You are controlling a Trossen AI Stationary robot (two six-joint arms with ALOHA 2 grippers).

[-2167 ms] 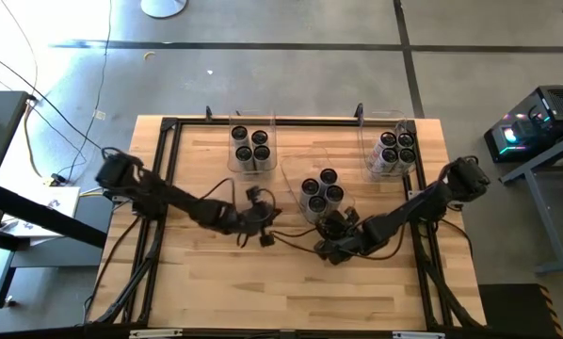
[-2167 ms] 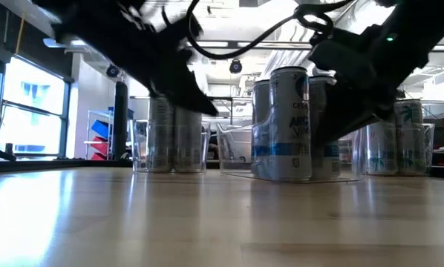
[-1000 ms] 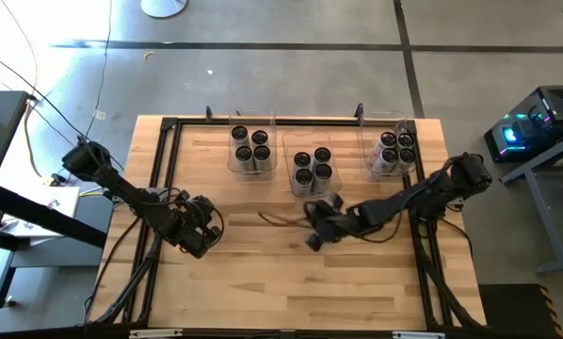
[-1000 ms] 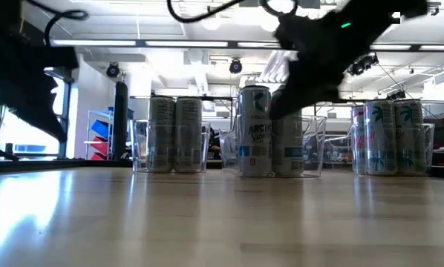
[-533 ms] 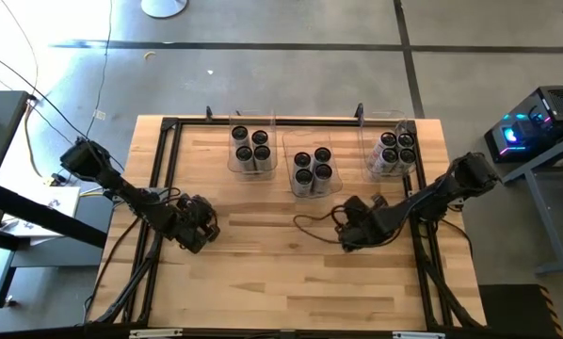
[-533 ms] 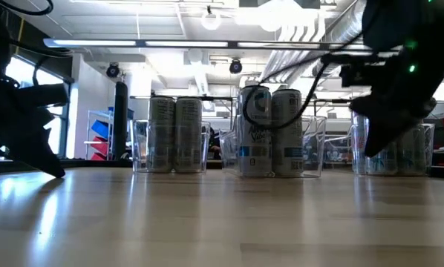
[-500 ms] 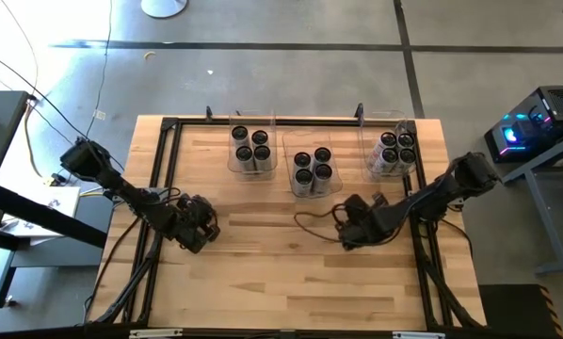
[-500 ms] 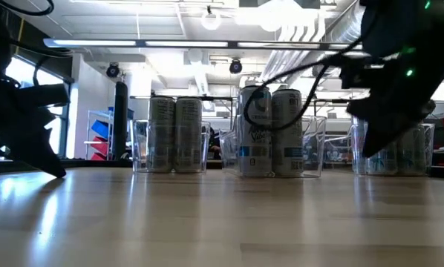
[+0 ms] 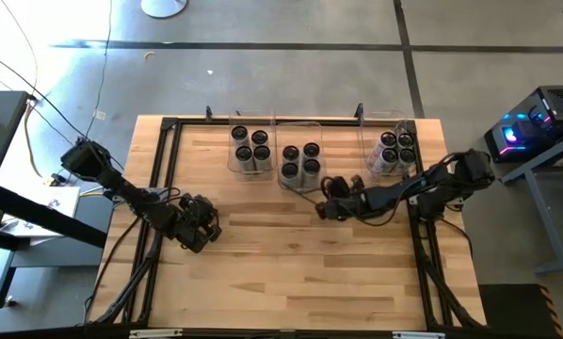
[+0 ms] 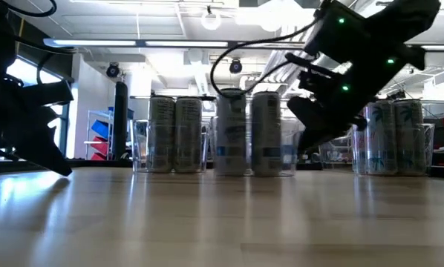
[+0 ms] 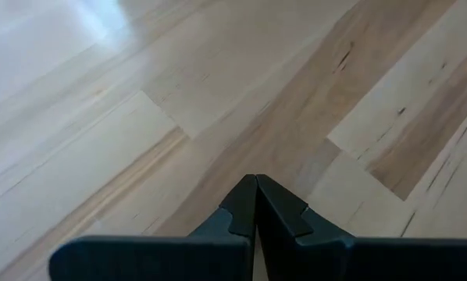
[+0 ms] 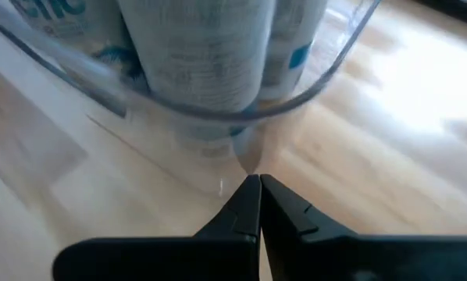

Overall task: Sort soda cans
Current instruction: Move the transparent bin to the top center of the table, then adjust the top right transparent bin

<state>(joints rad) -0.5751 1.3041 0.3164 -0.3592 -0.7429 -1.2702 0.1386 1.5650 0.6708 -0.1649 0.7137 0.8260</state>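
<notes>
From above I see a wooden table (image 9: 291, 273) of pale planks edged by a black metal frame (image 9: 162, 169), standing on a grey concrete floor (image 9: 263, 56) crossed by dark seams. A black desk (image 9: 18, 212) sits off the table's left side, cables (image 9: 70, 118) trailing over the floor beside it. A device with glowing lights (image 9: 531, 127) sits on a stand to the right. Level view: bright window (image 10: 33, 100) at left, long ceiling lights (image 10: 170, 43), white ducts (image 10: 296, 33) overhead, blue shelving (image 10: 103, 133) further back.
</notes>
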